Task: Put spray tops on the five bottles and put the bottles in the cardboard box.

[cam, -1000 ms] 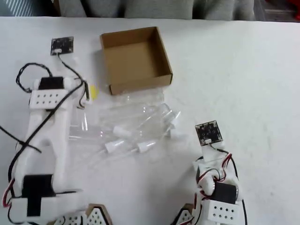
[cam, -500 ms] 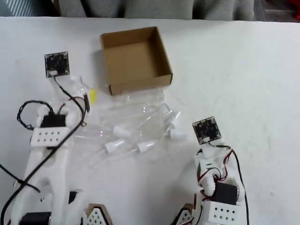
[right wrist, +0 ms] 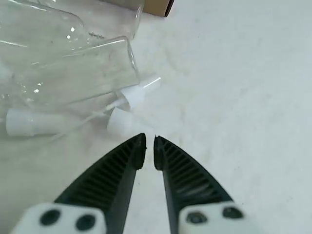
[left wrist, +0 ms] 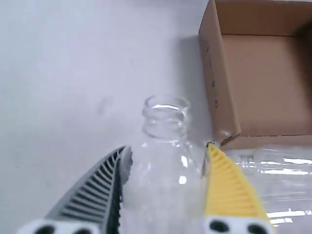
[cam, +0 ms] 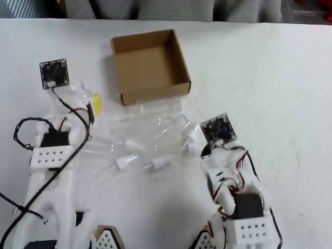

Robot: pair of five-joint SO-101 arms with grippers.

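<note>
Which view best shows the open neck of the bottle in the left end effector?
The left wrist view: the bottle sits in the left end effector, its capless neck clearly visible. In the high view it is a faint clear shape beside the yellow finger. The right wrist view shows other bottles.

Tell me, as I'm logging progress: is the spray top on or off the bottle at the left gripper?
Off. The bottle in the left gripper shows a bare, open threaded neck, no white top.
</note>
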